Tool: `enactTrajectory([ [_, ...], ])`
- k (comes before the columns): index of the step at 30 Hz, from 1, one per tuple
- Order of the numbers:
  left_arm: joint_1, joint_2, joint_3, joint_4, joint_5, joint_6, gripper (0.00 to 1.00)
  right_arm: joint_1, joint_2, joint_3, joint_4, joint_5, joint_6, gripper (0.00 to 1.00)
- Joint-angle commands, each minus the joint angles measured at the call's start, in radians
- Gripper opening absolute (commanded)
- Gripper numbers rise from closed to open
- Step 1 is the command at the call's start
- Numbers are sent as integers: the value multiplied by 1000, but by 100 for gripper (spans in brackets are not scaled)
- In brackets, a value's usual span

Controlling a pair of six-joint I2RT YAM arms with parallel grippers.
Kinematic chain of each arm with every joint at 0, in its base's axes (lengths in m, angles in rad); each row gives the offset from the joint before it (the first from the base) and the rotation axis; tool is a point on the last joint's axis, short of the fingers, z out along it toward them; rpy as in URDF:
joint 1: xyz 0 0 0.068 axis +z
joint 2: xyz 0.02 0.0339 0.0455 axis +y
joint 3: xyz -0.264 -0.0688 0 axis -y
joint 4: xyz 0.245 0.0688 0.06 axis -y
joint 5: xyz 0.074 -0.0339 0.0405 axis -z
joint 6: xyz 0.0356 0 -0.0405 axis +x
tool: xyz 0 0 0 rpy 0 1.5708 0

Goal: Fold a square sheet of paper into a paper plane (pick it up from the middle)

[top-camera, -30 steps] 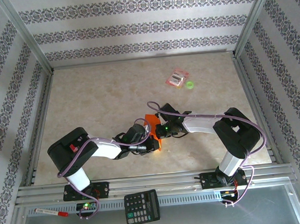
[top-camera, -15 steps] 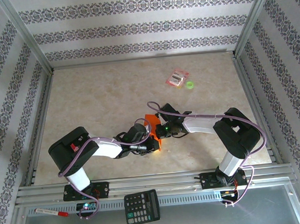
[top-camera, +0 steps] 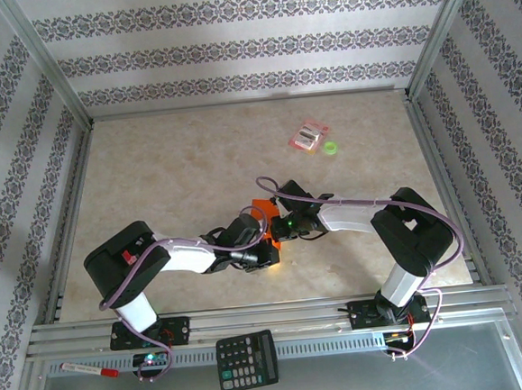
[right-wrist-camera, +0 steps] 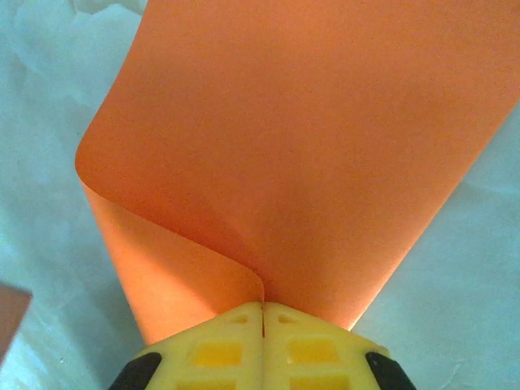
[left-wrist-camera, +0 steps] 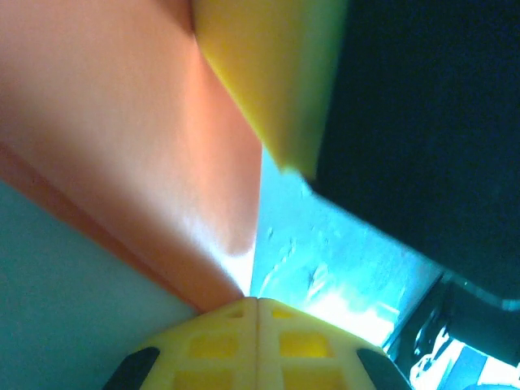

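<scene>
**A:** What did your claws hold at that moment?

**B:** Your right claw point(right-wrist-camera: 262, 313) had its two fingers pressed together on the square sheet of paper point(right-wrist-camera: 309, 146). The orange sheet curled over itself just at the tips. Your left claw point(left-wrist-camera: 257, 305) was pressed together too, and the sheet ran into its seam, so I judge it pinched an edge there. From above, both claws met over the sheet around the middle of the table point(top-camera: 152, 185), a little toward the near side.

**A:** And how far was the folding?

**B:** Early, I think. You had one flap bent over in a soft loop, but I saw no sharp crease, no pointed nose and no centre ridge. Pressing that loop flat was left to do, and so were all the folds after it. The arms covered most of the sheet from above, so I could not tell more.

**A:** Was something in your way?

**B:** Not much. A pink-red packet point(top-camera: 308, 137) and a small green disc point(top-camera: 331, 148) lay far and to the right, well apart from the sheet. A black calculator point(top-camera: 247, 360) and a pen point(top-camera: 89, 369) lay on the near metal ledge. The real obstacle was your own claws. They stood just beside each other, so they could bump or tear the thin paper.
</scene>
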Motion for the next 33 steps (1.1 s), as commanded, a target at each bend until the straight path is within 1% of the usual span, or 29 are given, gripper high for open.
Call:
enactTrajectory([
  [1, -21, -59, -4, -44, 41, 42, 0, -7, 41, -33, -88, 47, -18, 0],
  [7, 49, -132, -61, 48, 27, -11, 0, -6, 49, -33, -83, 41, -19, 0],
  [14, 138, -128, -63, 80, 40, -13, 0, -7, 43, -36, -79, 38, -18, 0],
  [22, 163, -66, -23, 89, 68, 2, 0, -6, 45, -33, -80, 38, -15, 0],
  [33, 166, 12, -5, 108, 82, 13, 0, -7, 49, -34, -83, 39, -15, 0],
])
